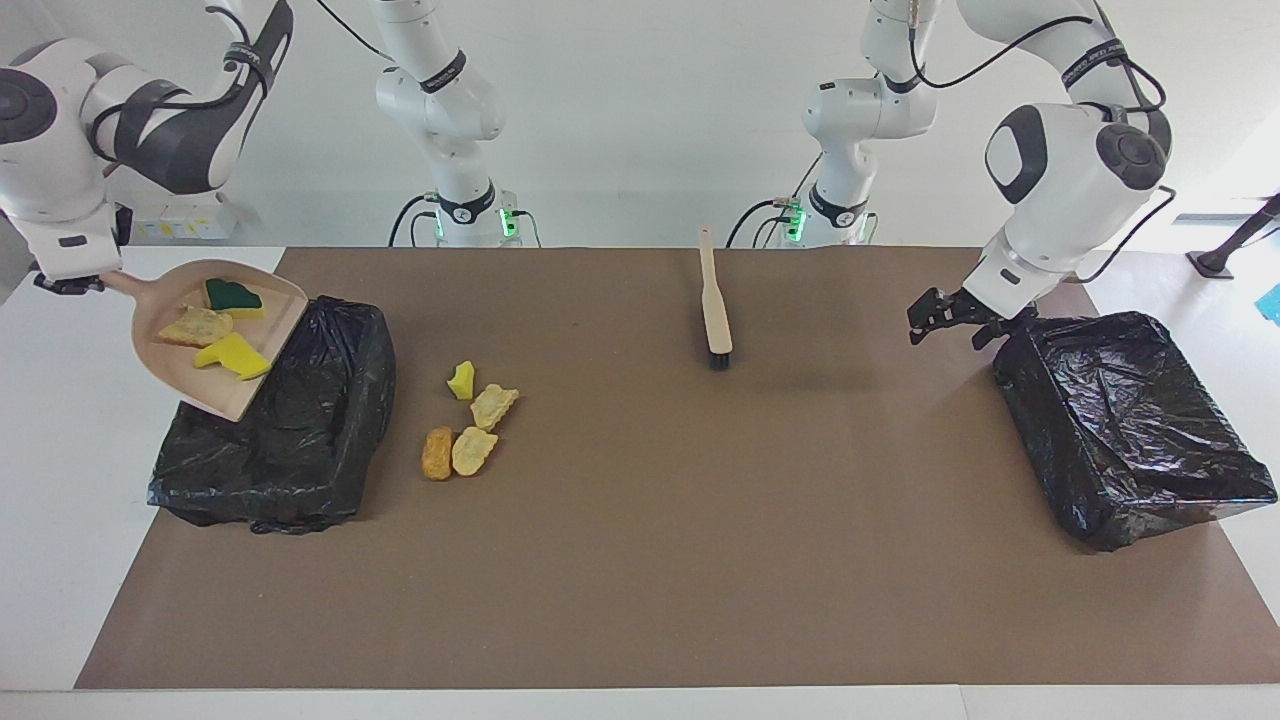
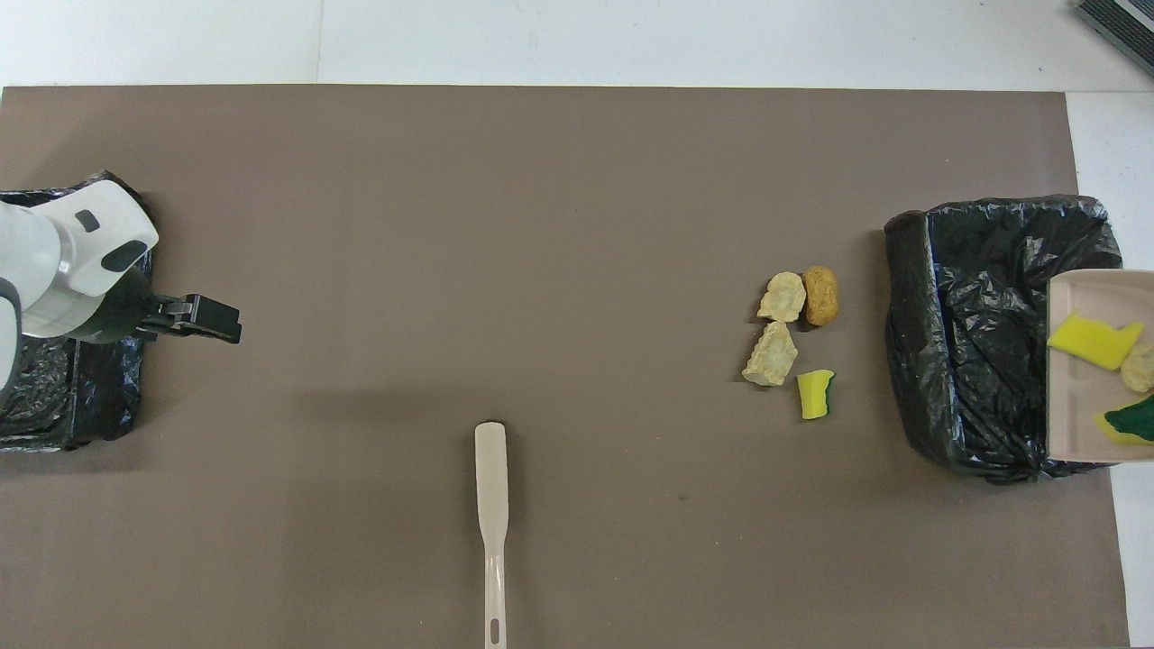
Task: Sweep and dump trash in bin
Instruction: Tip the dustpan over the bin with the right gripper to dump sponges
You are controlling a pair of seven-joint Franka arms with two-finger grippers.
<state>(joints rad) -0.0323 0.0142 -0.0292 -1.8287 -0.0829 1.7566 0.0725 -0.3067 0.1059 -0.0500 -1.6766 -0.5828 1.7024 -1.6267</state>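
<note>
Beige dustpan [image 1: 215,340] clamped in right gripper [image 1: 70,284] over bin [image 1: 290,430] | left gripper [image 1: 950,322] apart | writing unreadable

No text, label, brand, number or sign can be read in either view. Some small markings are carried on the white casing of the arms, but they cannot be made out as letters.
</note>
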